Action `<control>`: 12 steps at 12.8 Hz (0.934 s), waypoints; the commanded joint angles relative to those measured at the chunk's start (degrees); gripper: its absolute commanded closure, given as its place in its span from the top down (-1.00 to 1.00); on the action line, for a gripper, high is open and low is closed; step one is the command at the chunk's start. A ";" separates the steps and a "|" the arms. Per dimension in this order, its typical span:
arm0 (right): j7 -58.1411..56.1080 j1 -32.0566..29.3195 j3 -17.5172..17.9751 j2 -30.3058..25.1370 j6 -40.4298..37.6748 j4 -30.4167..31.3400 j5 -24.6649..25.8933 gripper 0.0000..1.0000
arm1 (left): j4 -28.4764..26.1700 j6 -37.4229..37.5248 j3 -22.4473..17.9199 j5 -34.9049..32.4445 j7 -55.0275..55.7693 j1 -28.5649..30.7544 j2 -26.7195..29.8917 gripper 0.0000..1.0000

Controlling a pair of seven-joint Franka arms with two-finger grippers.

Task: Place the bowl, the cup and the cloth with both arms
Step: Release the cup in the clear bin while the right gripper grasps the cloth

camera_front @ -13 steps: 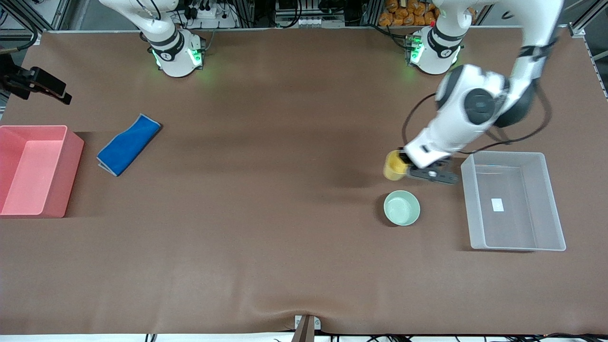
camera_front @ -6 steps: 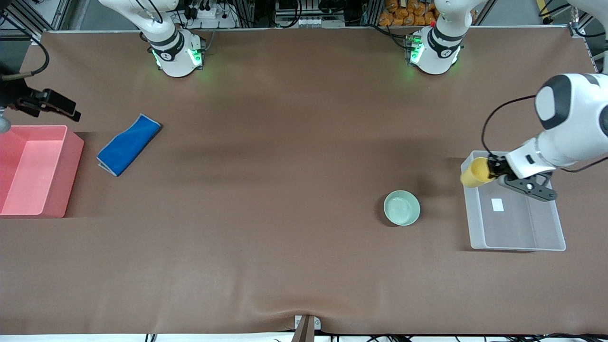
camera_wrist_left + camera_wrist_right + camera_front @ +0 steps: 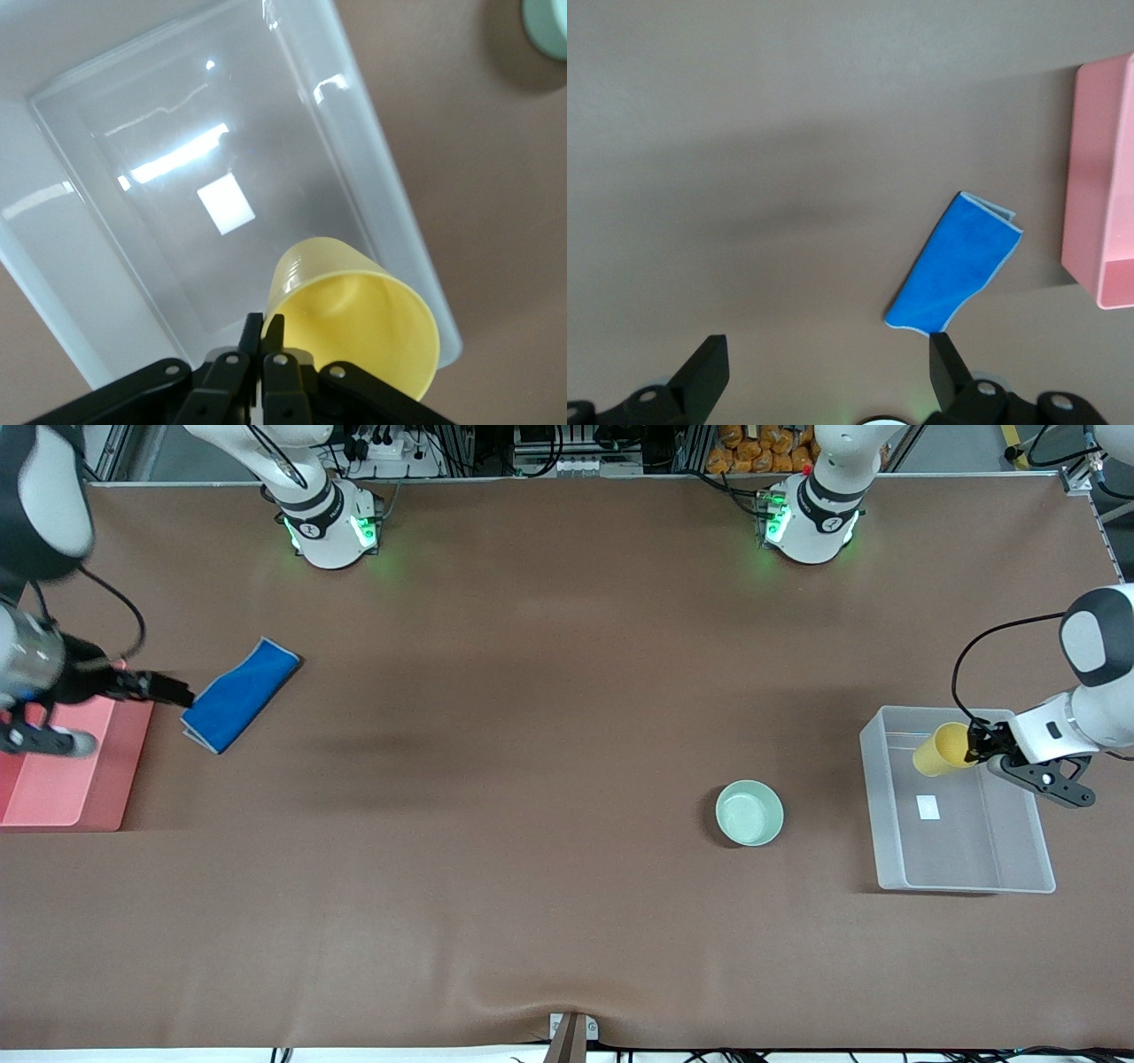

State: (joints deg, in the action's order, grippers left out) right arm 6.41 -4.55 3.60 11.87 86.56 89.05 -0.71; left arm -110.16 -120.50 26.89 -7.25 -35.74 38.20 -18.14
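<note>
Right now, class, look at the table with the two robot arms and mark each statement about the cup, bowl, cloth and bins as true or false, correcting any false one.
1. The left end effector holds the yellow cup over the clear bin. True.
2. The mint bowl lies inside the clear bin. False: it sits on the table beside the bin, toward the right arm's end.
3. The blue cloth lies on the table beside the pink bin. True.
4. The right end effector is shut on the cloth. False: its fingers are spread open in the right wrist view and the cloth lies flat, untouched.
5. The cup stands upright in the end effector. False: it is tilted on its side.
</note>
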 commanded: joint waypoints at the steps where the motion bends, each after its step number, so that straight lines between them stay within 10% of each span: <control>1: -0.61 -3.08 -0.17 4.73 0.36 -1.16 0.10 1.00 | 1.34 -1.92 0.97 -1.62 -4.67 3.89 -5.57 -1.00; 5: -4.38 -8.10 -0.44 11.25 0.71 1.90 1.76 1.00 | 0.73 -3.07 0.88 -1.98 -5.22 5.03 -7.17 -0.95; 6: -4.30 -8.55 -0.52 11.25 0.80 4.27 2.90 1.00 | 0.73 -3.07 0.88 -1.98 -5.22 5.04 -7.34 -0.47; 7: -4.48 -8.81 -0.52 11.69 0.72 6.20 6.48 1.00 | 0.73 -3.07 0.88 -1.98 -5.22 5.13 -7.43 0.71; 8: -4.48 -9.25 -0.52 12.39 1.24 8.22 8.34 1.00 | 0.73 -3.07 0.97 -1.98 -5.31 5.22 -7.26 1.00; 12: -4.74 -11.44 -0.52 13.44 13.67 18.40 9.93 1.00 | 1.17 -2.37 1.67 2.31 -4.43 5.04 -2.88 1.00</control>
State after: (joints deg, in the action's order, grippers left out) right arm 2.16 -13.79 2.24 25.72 93.99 101.64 7.11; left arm -108.72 -123.72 27.35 -7.27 -40.48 42.52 -24.73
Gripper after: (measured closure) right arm 0.000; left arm 0.374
